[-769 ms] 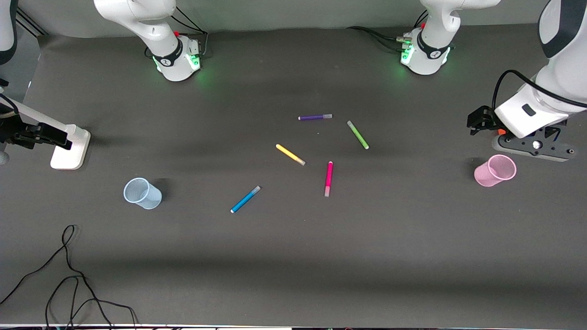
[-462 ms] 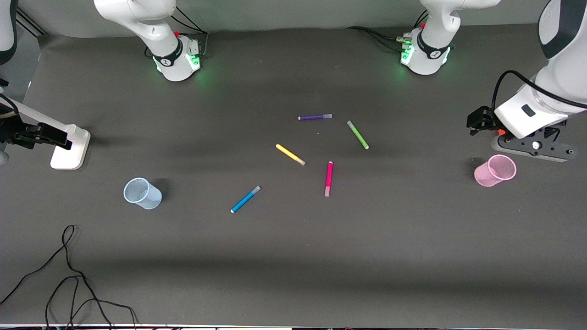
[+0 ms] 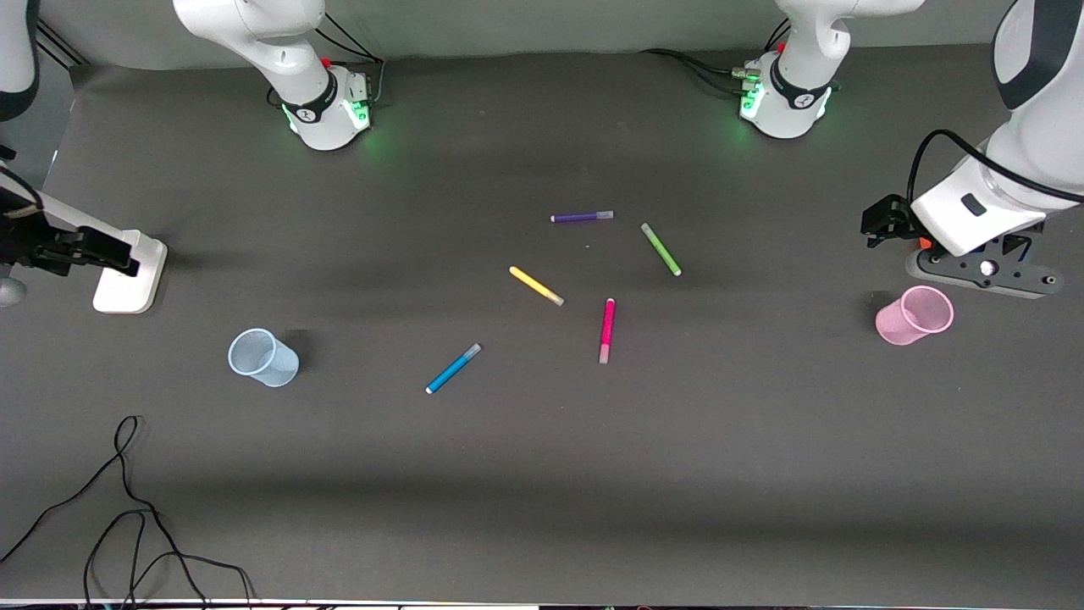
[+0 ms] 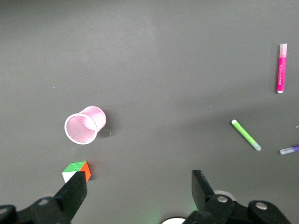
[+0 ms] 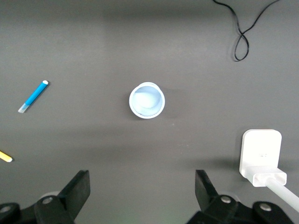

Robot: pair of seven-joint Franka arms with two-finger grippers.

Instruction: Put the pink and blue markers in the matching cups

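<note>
a dark grey matte table [image 3: 542,474] fills the view, with soft bands of shadow across it. a pale wall [image 3: 542,25] runs along its edge by the robots' bases. green light glows there.

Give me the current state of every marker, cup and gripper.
pink marker: flat on table, not in cup
blue marker: flat on table, not in cup
pink cup: upright, empty
blue cup: upright, empty
left gripper: open, empty, over the table near the pink cup
right gripper: open, empty, near the blue cup
</note>
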